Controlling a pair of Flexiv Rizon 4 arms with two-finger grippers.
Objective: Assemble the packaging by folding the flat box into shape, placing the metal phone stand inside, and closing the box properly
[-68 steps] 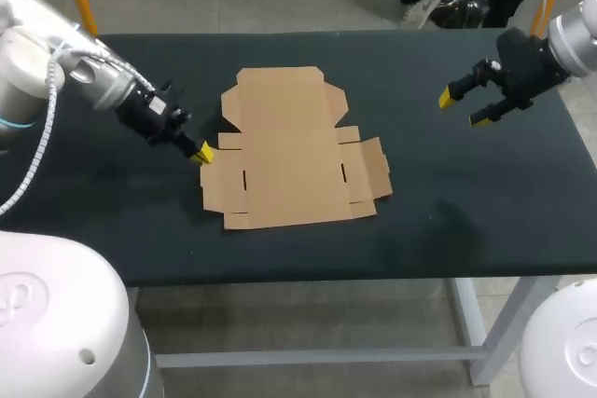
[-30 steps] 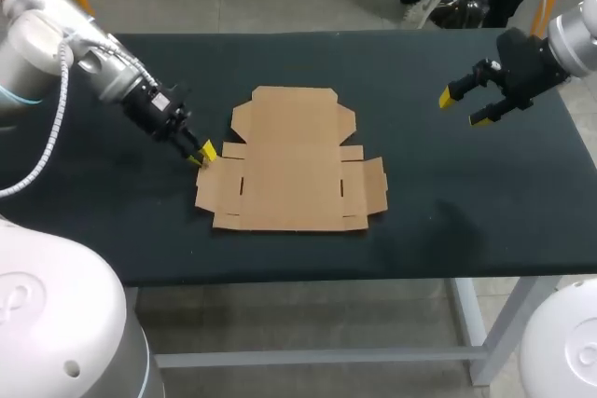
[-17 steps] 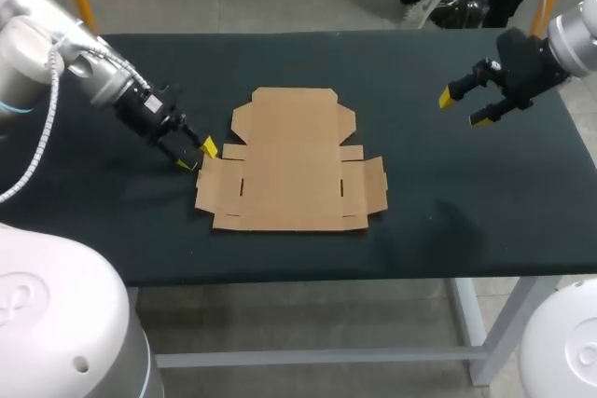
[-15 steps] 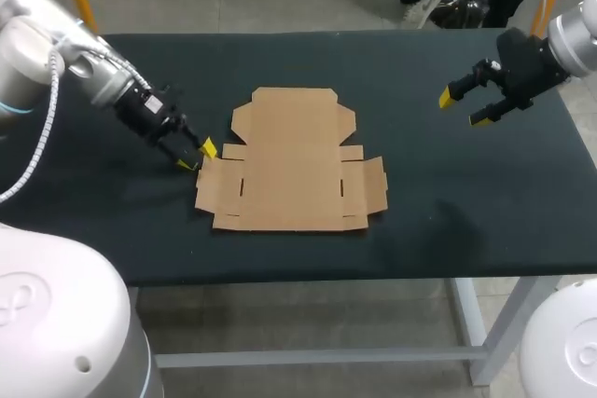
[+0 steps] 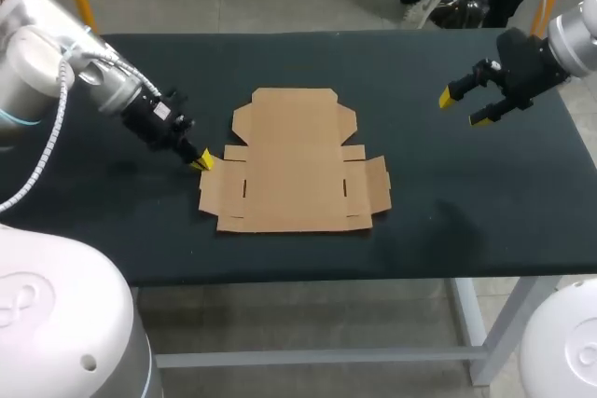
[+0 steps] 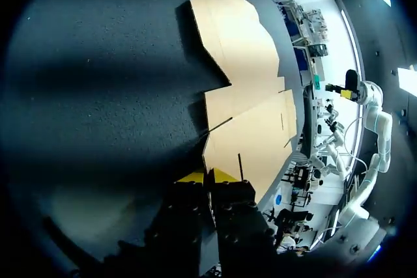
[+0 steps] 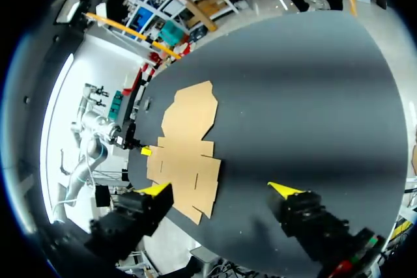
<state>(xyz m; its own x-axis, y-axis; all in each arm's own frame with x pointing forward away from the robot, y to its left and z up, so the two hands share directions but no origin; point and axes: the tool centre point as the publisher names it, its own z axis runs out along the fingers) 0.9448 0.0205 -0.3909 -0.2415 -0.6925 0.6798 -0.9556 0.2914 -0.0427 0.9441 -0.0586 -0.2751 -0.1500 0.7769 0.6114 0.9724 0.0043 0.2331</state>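
Left tool: is standing narrow, nearly closed, with the edge of the box's side flap between its fingers, low over the tabletop.
Box: is lying flat and unfolded, straight ahead of the left tool, with every panel resting on the tabletop.
Flap: is lying just ahead of the left tool. Its corner is reaching in between the tool's yellow ends, and I cannot tell whether they are touching it.
Left arm: is coming in from behind the left tool, sloping down toward the box's side.
Right tool: is standing wide and carrying nothing, hanging above the tabletop.
Box from the right tool: is lying well ahead of it and lower, well apart from it, with bare tabletop running between them.
Left tool from the right tool: is showing beyond the box, at the box's far edge.
Right arm: is coming in from behind the right tool, at the tabletop's far corner.
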